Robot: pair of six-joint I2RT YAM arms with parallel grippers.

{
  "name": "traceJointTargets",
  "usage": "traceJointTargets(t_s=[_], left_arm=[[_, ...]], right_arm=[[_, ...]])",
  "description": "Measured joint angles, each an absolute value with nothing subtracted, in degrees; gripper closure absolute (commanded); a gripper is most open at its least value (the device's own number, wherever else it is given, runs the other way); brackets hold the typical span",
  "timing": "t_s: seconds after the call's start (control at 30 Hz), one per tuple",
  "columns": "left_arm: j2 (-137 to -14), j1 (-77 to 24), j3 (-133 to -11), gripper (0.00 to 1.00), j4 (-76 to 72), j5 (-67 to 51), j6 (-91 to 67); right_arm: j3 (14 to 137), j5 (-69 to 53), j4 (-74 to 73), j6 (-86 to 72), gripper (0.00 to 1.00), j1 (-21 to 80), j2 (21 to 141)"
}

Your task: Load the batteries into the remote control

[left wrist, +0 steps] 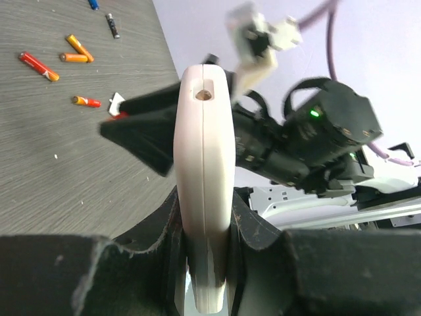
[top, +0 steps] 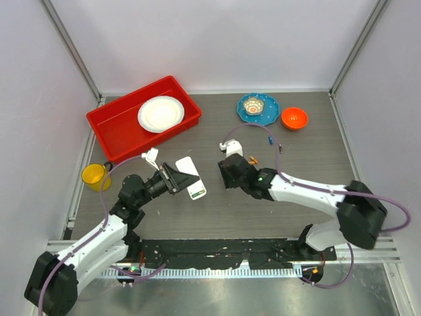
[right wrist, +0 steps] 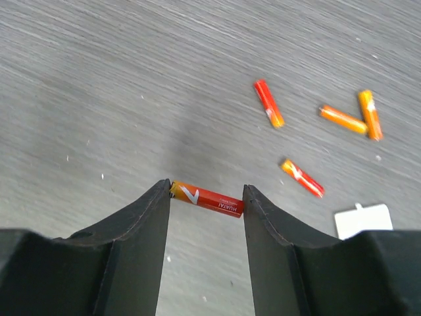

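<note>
- Pinching a red-orange battery (right wrist: pixel 208 200) end to end, the right claw (right wrist: pixel 206 197) has its jaws closed on it, so the cell's long axis runs straight across from one finger to the other.
- The left claw (left wrist: pixel 205 214) is clamped on the remote control (left wrist: pixel 204 151), held roughly flat with its long axis pointing away from the claw and out toward the right arm.
- From the right claw the remote lies to its left, near but apart. Only this claw carries a cell, so the insertion looks to be its job, and the left claw's job is to hold the remote steady.
- I cannot tell from these views which face carries the battery bay. The cell must probably be turned to lie along that slot.
- Four loose batteries (right wrist: pixel 302 178) lie on the counter (right wrist: pixel 99 79) ahead and to the right of the right claw, near a small white flat piece (right wrist: pixel 364 220), which may be the cover.
- The grey wood-grain surface under both claws is flat, and nothing stands between the two claws.
</note>
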State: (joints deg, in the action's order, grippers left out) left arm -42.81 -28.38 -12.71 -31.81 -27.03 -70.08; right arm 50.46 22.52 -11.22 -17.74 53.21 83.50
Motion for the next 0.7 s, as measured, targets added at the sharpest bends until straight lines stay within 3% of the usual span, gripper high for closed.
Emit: traceJointTargets(t_s=[0.27,0.7], left_arm=[[-56.5,-28.7,-12.7,1.0,-42.1,-27.0,-72.0],[-78.8,-32.8,-12.4,1.0,-69.6,-22.5,-75.3]], right_arm=[[48.7,26.9,-20.7,-20.1,0.71,59.5,64.4],[57.1,32.0,-33.3,-21.7,0.71,67.4,63.2]])
